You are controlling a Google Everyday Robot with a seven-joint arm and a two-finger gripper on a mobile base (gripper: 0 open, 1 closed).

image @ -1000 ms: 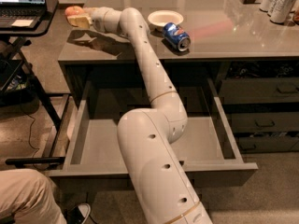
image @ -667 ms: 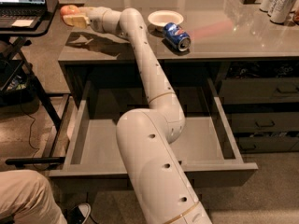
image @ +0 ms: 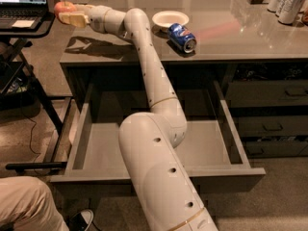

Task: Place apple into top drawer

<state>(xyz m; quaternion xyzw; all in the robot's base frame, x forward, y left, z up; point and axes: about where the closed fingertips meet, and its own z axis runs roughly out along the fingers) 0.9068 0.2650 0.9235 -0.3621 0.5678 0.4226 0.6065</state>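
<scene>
- Gripper (image: 67,13): at 10 o'clock in the view, near the left edge of the bench (image: 250,44); its fingers pinch the apple (image: 63,6).
- Apple: red-orange, well apart from the top drawer (image: 231,141).
- Top drawer: pulled open, at 6 o'clock below the bench top.
- Blue soda can (image: 183,36): lying on its side on the bench, with a round red-white-blue emblem; lettering unreadable.
- White bowl (image: 169,19): at 11 o'clock from the can.
</scene>
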